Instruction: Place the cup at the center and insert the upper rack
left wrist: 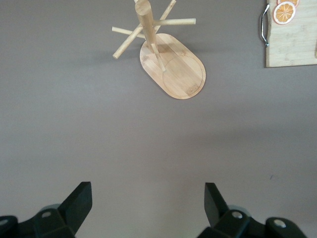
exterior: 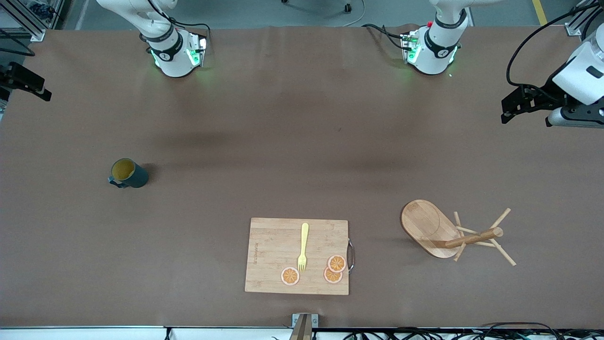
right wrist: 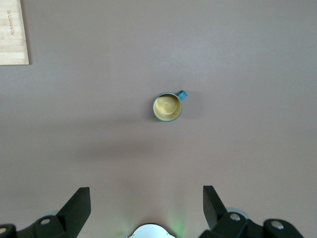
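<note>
Cup [exterior: 129, 173]: upright on the brown table [exterior: 283, 141], toward the right arm's end, mustard-yellow interior showing, small handle pointing mostly toward that same end and a little toward the front camera. Empty as far as visible. Well apart from everything else.

Mug tree [exterior: 453, 233]: standing on its oval base toward the left arm's end, central post with thin pegs angled outward. Nothing hung on the pegs. Untouched by either gripper.

Bamboo cutting board [exterior: 297, 256]: near the front edge, between cup and mug tree along the table's length, metal handle [exterior: 350, 255] on the side facing the mug tree. On it: yellow fork [exterior: 303, 247], tines toward the front camera, and three orange slices [exterior: 333, 269], two of them overlapping.

Left gripper [left wrist: 146, 206]: raised over bare table at the left arm's end, fingers [left wrist: 77, 203] spread wide, holding nothing; mug tree in its wrist view, well clear.

Right gripper [right wrist: 146, 206]: high over bare table near its base, fingers [right wrist: 77, 206] likewise spread wide, empty; cup visible below, well clear.
</note>
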`<state>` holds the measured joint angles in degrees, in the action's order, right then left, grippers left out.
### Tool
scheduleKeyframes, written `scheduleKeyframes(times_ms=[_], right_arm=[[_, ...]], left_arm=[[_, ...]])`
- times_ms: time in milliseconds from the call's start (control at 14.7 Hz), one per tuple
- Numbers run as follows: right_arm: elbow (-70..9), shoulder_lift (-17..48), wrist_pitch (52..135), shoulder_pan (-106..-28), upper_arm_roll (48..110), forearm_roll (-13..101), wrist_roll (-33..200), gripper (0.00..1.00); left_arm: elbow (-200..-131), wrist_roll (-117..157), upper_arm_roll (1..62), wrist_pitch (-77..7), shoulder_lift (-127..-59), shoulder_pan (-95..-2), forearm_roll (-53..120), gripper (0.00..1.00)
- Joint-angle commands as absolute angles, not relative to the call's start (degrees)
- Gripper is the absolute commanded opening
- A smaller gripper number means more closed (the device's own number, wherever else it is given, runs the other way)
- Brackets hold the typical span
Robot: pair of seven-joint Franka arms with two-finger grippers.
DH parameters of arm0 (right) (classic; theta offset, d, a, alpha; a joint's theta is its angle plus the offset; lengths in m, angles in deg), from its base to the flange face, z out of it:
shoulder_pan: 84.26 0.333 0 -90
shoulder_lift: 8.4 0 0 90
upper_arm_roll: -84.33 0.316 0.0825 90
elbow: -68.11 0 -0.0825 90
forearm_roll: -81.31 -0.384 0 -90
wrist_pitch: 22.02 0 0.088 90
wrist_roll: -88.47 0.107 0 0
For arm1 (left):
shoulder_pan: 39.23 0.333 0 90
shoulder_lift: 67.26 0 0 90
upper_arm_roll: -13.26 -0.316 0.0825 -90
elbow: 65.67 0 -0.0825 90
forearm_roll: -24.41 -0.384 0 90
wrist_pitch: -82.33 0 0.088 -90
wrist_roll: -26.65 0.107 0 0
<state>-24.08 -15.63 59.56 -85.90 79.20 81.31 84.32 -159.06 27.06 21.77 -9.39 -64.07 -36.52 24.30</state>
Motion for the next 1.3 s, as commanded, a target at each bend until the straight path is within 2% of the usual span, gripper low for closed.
scheduleKeyframes(times_ms=[0, 477, 682, 886, 1091, 1227], right_arm=[[-21.7, -16.1, 57.5, -86.2, 79.4, 80.5, 84.1, 1.00], [-21.4, -15.4, 58.4, -85.8, 79.4, 80.6, 83.4, 1.00], [-21.1, -9.2, 59.8, -86.2, 79.4, 80.4, 83.5, 1.00], [-21.7, -6.7, 66.4, -86.3, 79.3, 80.5, 80.3, 1.00], [-22.1, -2.4, 68.4, -87.7, 79.2, 80.4, 62.6, 1.00], [-24.9, 0.1, 73.0, -89.4, 79.2, 80.4, 52.4, 1.00]], left_arm=[[-157.7, 26.9, 22.0, -7.9, -64.6, -36.4, 23.8, 1.00], [-157.3, 27.0, 21.7, -6.9, -64.6, -36.2, 23.5, 1.00], [-157.4, 26.9, 21.5, -6.1, -65.0, -36.2, 23.5, 1.00], [-157.8, 26.9, 21.5, -5.8, -64.9, -36.2, 23.5, 1.00], [-157.8, 26.8, 21.5, -5.0, -64.8, -36.2, 23.4, 1.00], [-157.8, 27.4, 21.4, -5.0, -64.5, -36.1, 23.5, 1.00]])
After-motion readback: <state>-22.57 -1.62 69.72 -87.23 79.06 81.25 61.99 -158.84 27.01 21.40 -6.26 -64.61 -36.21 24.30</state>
